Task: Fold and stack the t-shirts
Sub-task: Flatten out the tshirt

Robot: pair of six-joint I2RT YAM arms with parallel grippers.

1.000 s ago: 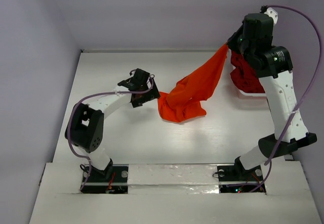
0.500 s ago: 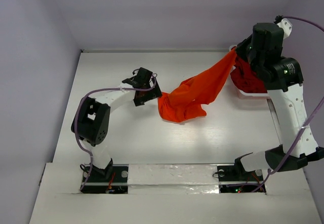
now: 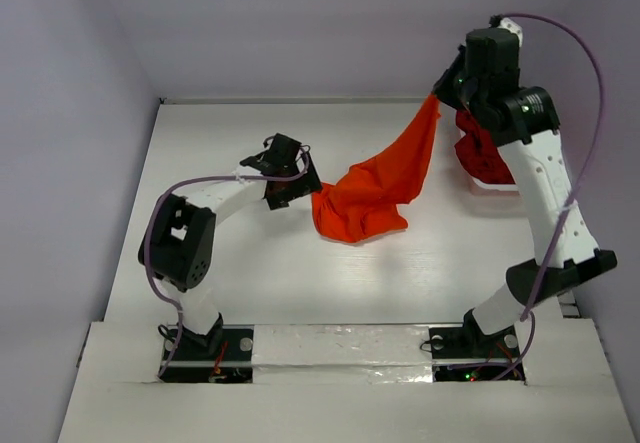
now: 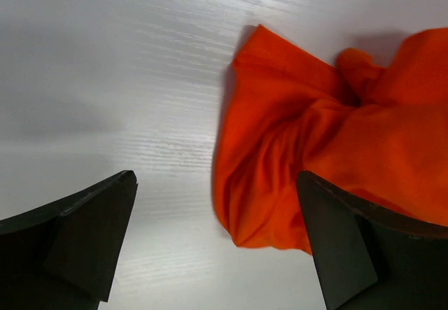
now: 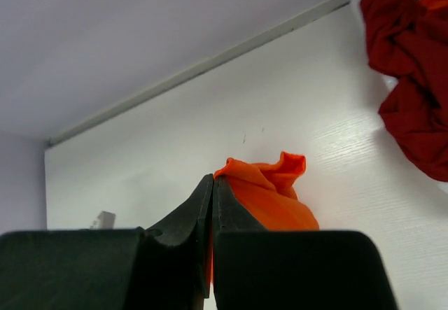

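The orange t-shirt (image 3: 375, 191) stretches from a bunched heap mid-table up to my right gripper (image 3: 436, 96), which is shut on its upper corner and holds it raised; it also shows in the right wrist view (image 5: 269, 191). My left gripper (image 3: 300, 191) is open, low over the table at the heap's left edge; in the left wrist view the orange cloth (image 4: 315, 149) lies between and beyond the jaws of that gripper (image 4: 217, 205), which grips nothing. The dark red t-shirt (image 3: 488, 153) lies crumpled at the back right, also in the right wrist view (image 5: 413, 93).
The red shirt rests on a white basket (image 3: 500, 189) by the right arm. White walls close the table at the back and left. A raised white ledge (image 3: 340, 343) runs along the near edge over the arm bases.
My right gripper has moved slightly left and down with the orange corner. The left gripper has stayed at the heap's left edge.
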